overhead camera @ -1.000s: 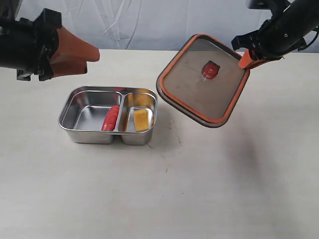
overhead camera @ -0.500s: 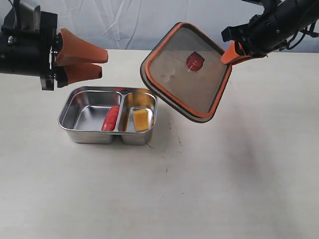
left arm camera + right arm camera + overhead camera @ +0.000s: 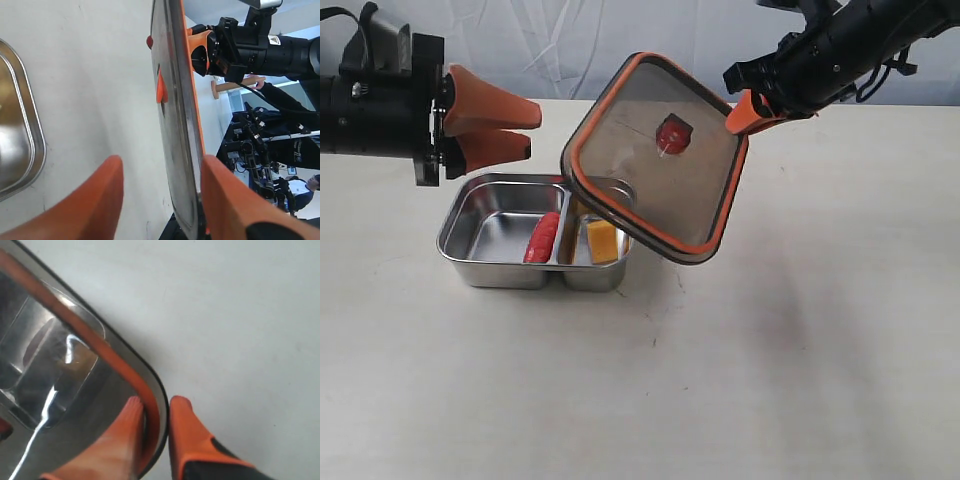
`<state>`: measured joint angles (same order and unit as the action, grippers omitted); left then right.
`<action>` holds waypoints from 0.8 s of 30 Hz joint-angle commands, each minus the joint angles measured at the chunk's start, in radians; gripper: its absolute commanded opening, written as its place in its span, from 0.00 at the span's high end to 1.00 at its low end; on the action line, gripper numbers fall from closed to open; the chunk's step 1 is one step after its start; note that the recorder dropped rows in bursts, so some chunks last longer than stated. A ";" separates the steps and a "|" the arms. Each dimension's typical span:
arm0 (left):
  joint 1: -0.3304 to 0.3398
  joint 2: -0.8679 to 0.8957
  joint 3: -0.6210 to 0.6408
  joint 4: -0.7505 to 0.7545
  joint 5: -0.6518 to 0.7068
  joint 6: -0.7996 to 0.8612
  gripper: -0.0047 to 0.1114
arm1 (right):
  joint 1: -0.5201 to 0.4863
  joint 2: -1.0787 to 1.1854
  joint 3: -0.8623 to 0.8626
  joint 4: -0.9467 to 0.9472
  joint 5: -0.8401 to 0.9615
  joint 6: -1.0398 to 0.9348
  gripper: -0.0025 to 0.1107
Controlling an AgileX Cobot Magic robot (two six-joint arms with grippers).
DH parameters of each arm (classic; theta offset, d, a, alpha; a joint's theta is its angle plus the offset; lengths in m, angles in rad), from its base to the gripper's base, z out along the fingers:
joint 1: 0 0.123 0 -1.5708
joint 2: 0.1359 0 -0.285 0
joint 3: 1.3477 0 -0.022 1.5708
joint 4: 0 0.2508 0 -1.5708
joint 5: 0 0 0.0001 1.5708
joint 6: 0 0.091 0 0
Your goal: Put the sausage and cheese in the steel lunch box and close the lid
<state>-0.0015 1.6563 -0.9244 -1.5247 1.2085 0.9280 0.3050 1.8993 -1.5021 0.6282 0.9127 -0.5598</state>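
**Lid on its way to the box, food inside**

Both foods lie in the steel lunch box [image 3: 455, 228]: the sausage [image 3: 543, 237] in the left compartment against the divider, the cheese [image 3: 603, 240] in the right one. That puts me on the closing step. My right gripper [image 3: 745, 112] is clamped on the far-right corner of the lid [image 3: 650, 165], holding it steeply tilted in the air with its low edge over the right compartment. My left gripper [image 3: 528, 130] hangs just beyond the box's far-left corner, fingers apart and empty. Next, I judge, the lid needs levelling, squaring to the rim, then lowering and pressing down.
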 commanded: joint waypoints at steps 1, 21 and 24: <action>-0.017 0.000 0.002 -0.019 0.013 0.009 0.55 | 0.000 -0.005 0.000 0.011 -0.015 -0.006 0.99; -0.201 0.000 0.002 -0.036 -0.001 0.016 0.57 | 0.045 -0.005 0.000 0.012 -0.030 -0.006 0.99; -0.202 0.000 0.002 0.046 -0.079 -0.028 0.81 | 0.045 -0.005 0.000 0.012 -0.028 -0.006 0.99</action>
<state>-0.1970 1.6563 -0.9244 -1.5097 1.1655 0.9202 0.3498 1.8993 -1.5021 0.6282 0.8927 -0.5622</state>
